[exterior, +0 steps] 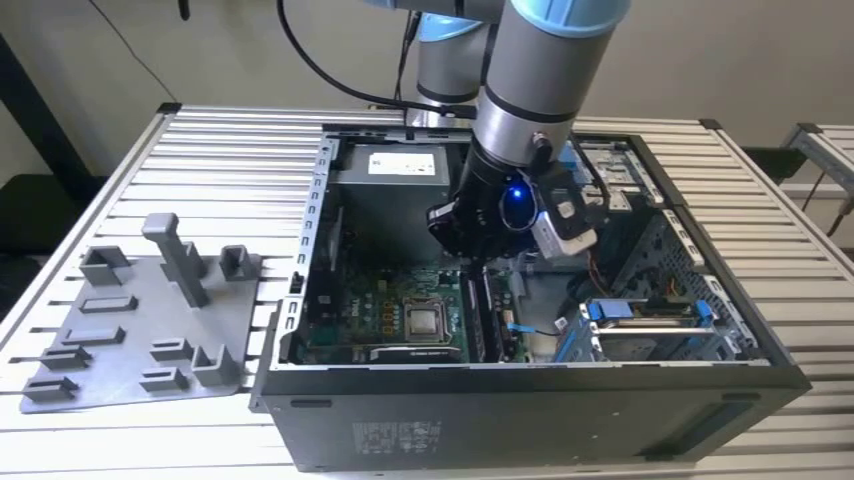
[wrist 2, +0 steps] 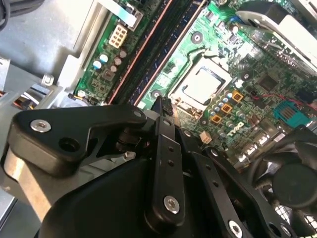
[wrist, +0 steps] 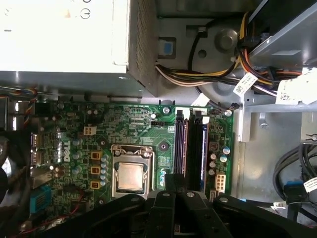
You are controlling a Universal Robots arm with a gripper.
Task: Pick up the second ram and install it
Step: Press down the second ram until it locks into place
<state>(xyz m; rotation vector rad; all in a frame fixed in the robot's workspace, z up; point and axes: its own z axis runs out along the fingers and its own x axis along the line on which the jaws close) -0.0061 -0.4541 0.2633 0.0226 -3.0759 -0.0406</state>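
- The arm reaches down into the open computer case (exterior: 534, 400), its gripper (wrist: 176, 191) low over the motherboard (wrist: 99, 129).
- The fingers (wrist 2: 161, 129) appear pinched together; whether they grip anything cannot be told.
- The second ram (wrist: 196, 148) sits in the slots just beside the processor socket (wrist: 130, 173).
- A grey tray (exterior: 147, 330) lies outside, on the exterior view's left.

Arm (exterior: 534, 90) reaching into open computer case (exterior: 534, 395); grey tray (exterior: 147, 330) beside it.

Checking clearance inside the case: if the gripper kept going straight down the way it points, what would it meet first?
Probably the RAM slots on the motherboard: the gripper points down over them, beside the CPU socket. Depth is hard to judge.
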